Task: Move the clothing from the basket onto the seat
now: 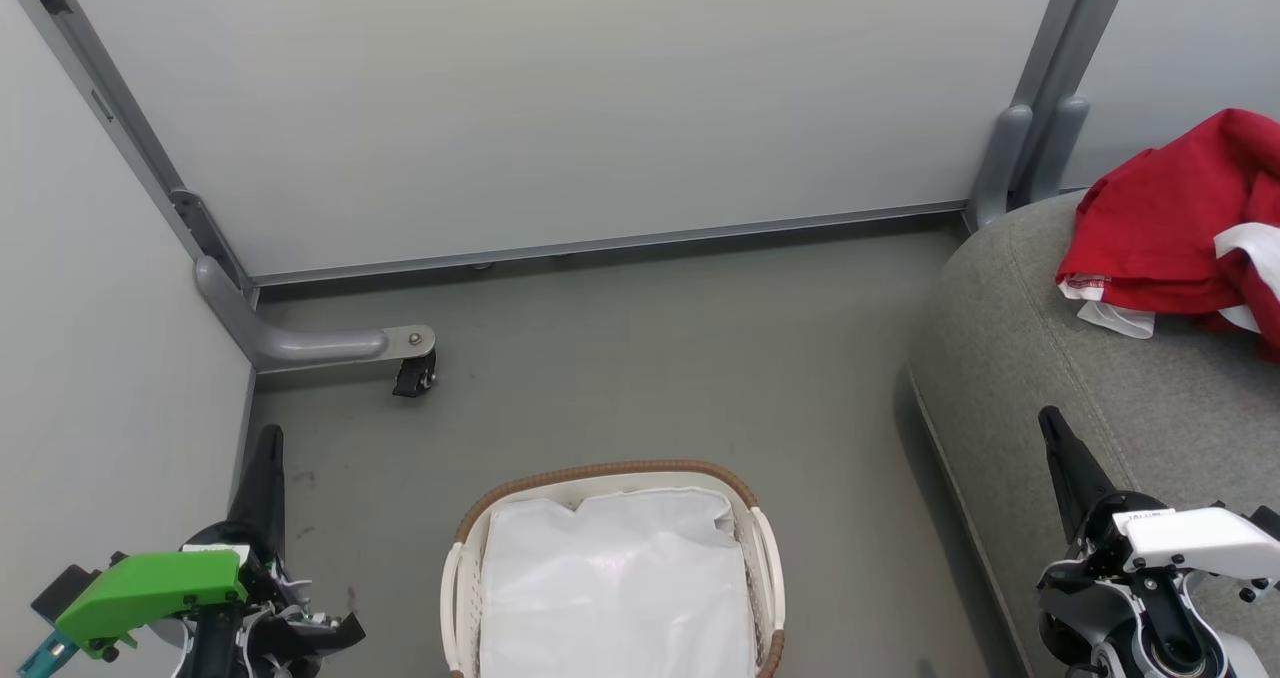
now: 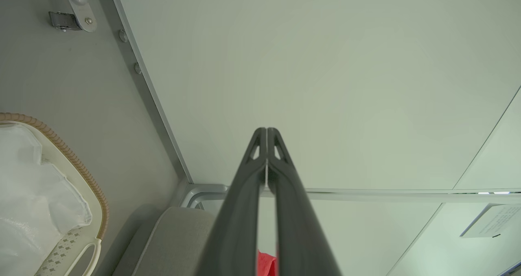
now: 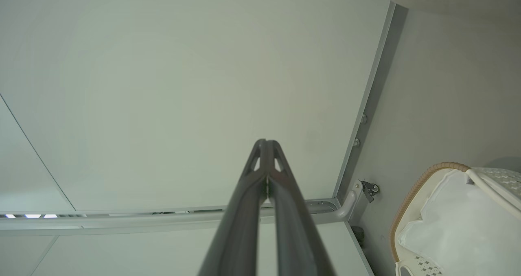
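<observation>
red-and-white garment (image 1: pixel 1160 218) on the grey fabric seat (image 1: pixel 1030 378) ran partly out of view, as did the white brown-rimmed basket (image 1: pixel 600 472); left gripper (image 2: pixel 266 131) and right gripper (image 3: pixel 266 142) were pinched closed, empty.

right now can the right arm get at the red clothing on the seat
Probably yes: the right gripper is close to the seat, with just bare grey cushion between it and the red clothing further along. Its jaws are shut, so they would have to open first.
</observation>
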Robot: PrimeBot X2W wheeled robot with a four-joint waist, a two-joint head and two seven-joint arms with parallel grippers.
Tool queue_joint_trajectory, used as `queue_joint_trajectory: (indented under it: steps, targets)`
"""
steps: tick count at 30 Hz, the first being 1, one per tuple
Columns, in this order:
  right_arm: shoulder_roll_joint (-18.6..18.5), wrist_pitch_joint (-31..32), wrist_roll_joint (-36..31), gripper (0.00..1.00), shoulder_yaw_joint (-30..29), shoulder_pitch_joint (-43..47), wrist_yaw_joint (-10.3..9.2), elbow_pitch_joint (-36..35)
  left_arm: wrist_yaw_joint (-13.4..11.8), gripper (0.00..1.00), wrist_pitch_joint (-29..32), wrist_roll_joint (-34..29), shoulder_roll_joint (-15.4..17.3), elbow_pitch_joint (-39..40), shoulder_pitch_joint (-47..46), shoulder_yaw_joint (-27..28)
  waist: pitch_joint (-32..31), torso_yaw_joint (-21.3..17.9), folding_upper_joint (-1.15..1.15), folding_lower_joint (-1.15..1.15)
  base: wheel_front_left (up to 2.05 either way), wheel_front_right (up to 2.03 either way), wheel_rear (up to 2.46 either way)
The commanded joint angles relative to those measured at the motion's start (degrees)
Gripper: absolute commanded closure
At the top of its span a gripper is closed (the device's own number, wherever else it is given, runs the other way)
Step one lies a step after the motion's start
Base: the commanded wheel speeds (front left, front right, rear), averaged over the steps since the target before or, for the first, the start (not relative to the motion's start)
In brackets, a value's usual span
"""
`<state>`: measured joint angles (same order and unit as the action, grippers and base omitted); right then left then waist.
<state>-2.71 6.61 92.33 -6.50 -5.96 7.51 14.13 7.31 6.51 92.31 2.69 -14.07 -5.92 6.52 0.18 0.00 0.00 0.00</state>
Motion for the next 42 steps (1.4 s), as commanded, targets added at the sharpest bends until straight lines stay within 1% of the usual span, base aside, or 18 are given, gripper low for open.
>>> queue_joint_trajectory:
  steps: [1, 42]
  targets:
    - [-0.32, 0.08, 0.17, 1.0, -0.12, -0.44, -0.04, -0.26, 0.36, 1.0, 0.25, 0.19, 0.35, 0.1, -0.62, 0.14, 0.0, 0.0, 0.0, 0.0, 0.0, 0.0, 0.0]
    - [-0.32, 0.07, 0.18, 1.0, -0.11, -0.44, -0.04, -0.25, 0.36, 1.0, 0.24, 0.2, 0.35, 0.11, -0.61, 0.13, 0.0, 0.0, 0.0, 0.0, 0.0, 0.0, 0.0]
